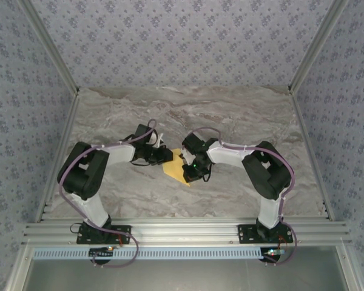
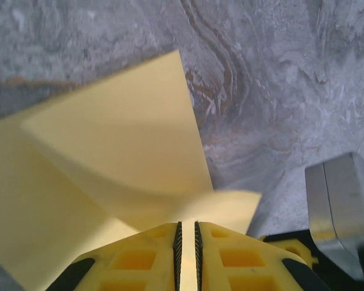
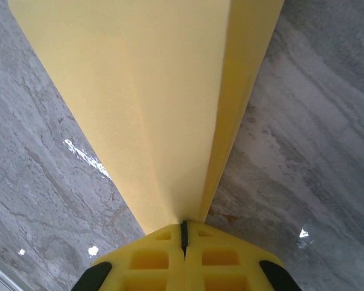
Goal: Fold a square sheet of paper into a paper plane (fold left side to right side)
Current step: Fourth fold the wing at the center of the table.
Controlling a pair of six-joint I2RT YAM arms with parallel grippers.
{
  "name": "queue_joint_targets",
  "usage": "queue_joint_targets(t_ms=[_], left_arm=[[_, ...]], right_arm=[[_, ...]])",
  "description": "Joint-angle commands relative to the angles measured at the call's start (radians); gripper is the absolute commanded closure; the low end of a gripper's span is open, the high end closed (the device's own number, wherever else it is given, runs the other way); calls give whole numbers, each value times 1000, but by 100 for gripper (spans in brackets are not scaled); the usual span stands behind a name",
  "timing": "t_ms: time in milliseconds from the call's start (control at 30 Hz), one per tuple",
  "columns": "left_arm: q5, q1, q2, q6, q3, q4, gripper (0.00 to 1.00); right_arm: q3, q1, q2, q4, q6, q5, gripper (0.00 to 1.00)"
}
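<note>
We judge the sheet of paper (image 1: 175, 170) light and floppy, best held by its edges, where right pincer (image 3: 183, 227) clamps it.

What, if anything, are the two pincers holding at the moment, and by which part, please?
Only the right one holds the yellow sheet of paper. The left pincer is part open at the edge of its curled-over flap; the right pincer pinches the end of a crease.

The table (image 1: 188, 109) is viewed from high above; the sheet of paper (image 1: 175, 173), mid-frame there, is seen close-up from both wrists.
</note>
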Motion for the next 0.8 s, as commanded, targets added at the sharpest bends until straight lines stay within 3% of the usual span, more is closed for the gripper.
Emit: queue_joint_targets(t_ms=[0,533,767], left_arm=[[-4,11,45,64,61,-8,85],[-81,65,151,136,87,-48,85],[-92,132,168,176,155,-111,84]], right_arm=[[-63,9,101,-144,-14,161,100],[-64,9,103,-159,-21,175,100],[-74,8,104,-159,-23,180,100]])
